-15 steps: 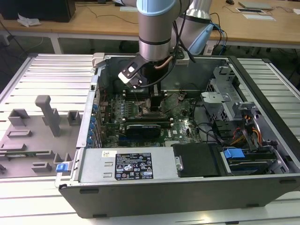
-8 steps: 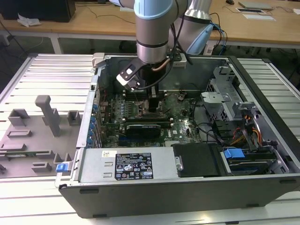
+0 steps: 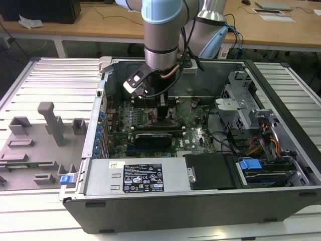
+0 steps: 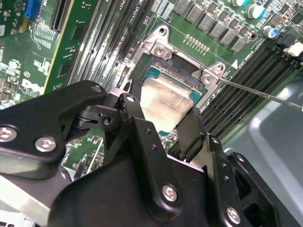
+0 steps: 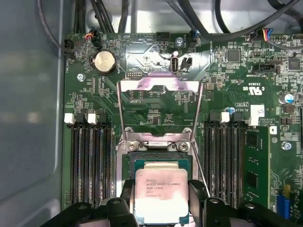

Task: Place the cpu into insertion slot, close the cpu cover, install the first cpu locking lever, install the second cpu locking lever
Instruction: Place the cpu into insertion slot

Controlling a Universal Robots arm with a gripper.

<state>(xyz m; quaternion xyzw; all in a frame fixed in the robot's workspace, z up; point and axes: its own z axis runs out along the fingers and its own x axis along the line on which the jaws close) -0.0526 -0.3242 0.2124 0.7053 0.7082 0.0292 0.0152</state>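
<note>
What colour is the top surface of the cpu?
Pale silvery-grey metal with small dark print. The cpu shows best in the first wrist view.

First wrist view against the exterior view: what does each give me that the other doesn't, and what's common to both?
First wrist view: the gripper shut on the cpu at the insertion slot, the cpu cover standing open beyond it, and a coin cell. Exterior view: the arm reaching down into the open computer case, a grey fixture tray on the exterior view's left, and a labelled metal box inside the case. Both: the green board.
</note>
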